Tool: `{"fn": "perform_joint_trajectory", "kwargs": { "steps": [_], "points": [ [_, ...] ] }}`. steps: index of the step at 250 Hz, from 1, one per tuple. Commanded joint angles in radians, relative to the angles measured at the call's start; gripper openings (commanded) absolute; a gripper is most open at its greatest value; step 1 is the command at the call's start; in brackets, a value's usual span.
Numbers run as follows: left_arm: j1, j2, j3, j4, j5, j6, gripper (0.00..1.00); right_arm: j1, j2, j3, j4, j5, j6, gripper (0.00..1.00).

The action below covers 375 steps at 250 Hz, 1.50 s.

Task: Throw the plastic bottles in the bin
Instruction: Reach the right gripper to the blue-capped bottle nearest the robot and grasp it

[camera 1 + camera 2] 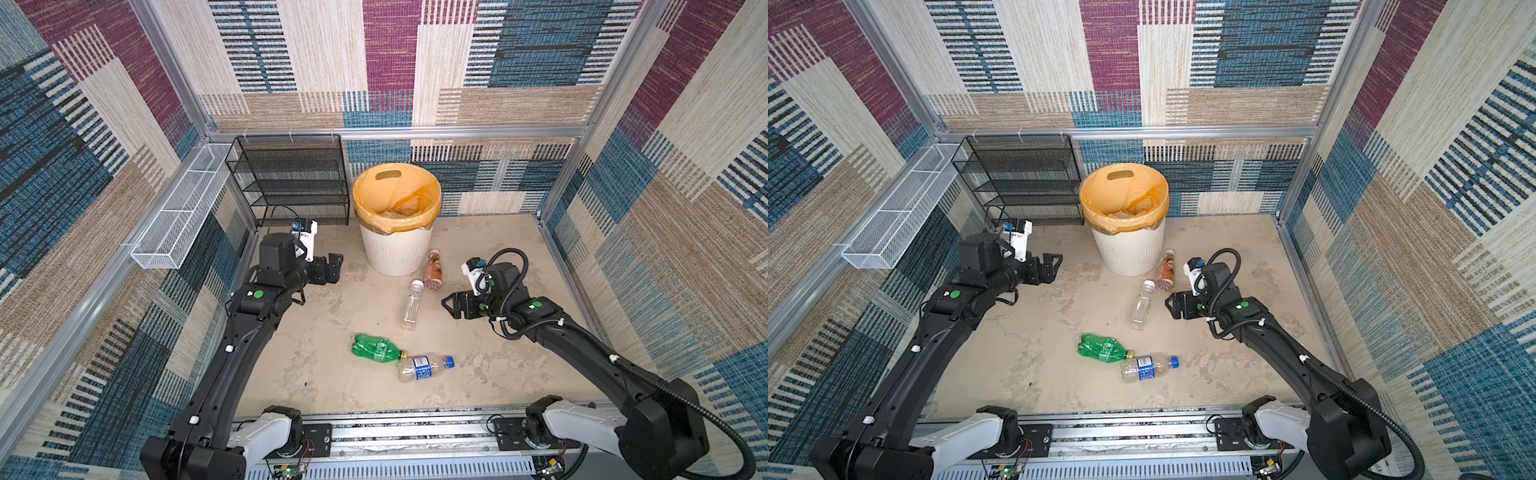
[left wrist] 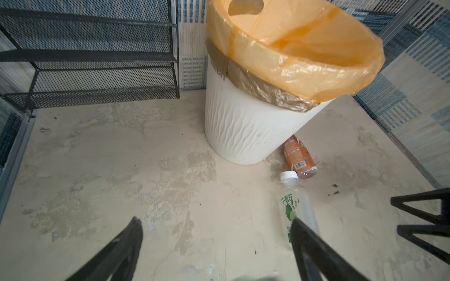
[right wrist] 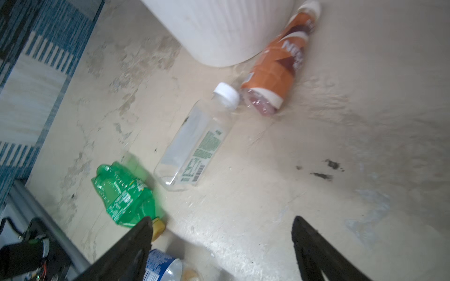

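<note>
With left gripper [image 1: 334, 268] and right gripper [image 1: 448, 305] both wide open and empty, reaching the orange-labelled bottle [image 1: 433, 272] just beside the bin [image 1: 395, 253] (three more lie farther from it) could knock the bin or roll the bottle away.

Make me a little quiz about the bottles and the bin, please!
1. How many bottles lie outside the bin?
2. True or false: the left gripper and the right gripper are both open and empty.
3. Which bottle lies nearest the bin? A: green bottle. B: orange-label bottle. C: blue-capped bottle.
Key: 1. four; 2. true; 3. B.
</note>
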Motion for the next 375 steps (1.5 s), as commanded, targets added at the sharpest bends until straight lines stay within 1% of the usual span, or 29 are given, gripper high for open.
{"fn": "perform_joint_trajectory", "kwargs": {
  "steps": [1,48,71,94,138,179,223,239,278,301,344,375],
  "points": [
    [0.007,0.008,-0.025,0.069,0.048,-0.001,0.94,0.042,0.032,0.038,-0.085,-0.096,-0.055,0.91],
    [0.020,0.027,-0.048,0.084,0.081,-0.027,0.91,0.145,0.129,0.105,-0.217,-0.051,-0.050,0.90],
    [0.023,0.028,-0.048,0.085,0.090,-0.031,0.90,0.212,0.140,0.104,-0.254,-0.027,-0.037,0.90],
    [0.032,0.029,-0.054,0.095,0.108,-0.040,0.89,0.255,0.141,0.078,-0.270,-0.032,-0.023,0.90],
    [0.046,0.036,-0.055,0.105,0.140,-0.055,0.88,0.341,0.170,0.065,-0.303,0.001,-0.007,0.94],
    [0.055,0.037,-0.055,0.106,0.153,-0.059,0.87,0.397,0.236,0.119,-0.313,0.048,-0.033,0.94],
    [0.060,0.034,-0.056,0.105,0.164,-0.059,0.86,0.433,0.285,0.161,-0.355,0.011,-0.093,0.95],
    [0.063,0.034,-0.056,0.107,0.169,-0.061,0.86,0.453,0.295,0.167,-0.364,0.011,-0.092,0.95],
    [0.069,0.037,-0.055,0.112,0.188,-0.068,0.86,0.504,0.301,0.168,-0.387,0.053,-0.076,0.95],
    [0.072,0.041,-0.054,0.115,0.210,-0.076,0.85,0.531,0.314,0.174,-0.386,0.052,-0.077,0.96],
    [0.072,0.038,-0.053,0.112,0.214,-0.074,0.84,0.567,0.377,0.215,-0.391,0.103,-0.077,0.97],
    [0.074,0.033,-0.053,0.110,0.208,-0.072,0.84,0.600,0.428,0.210,-0.388,0.125,-0.072,0.96]
  ]
}}
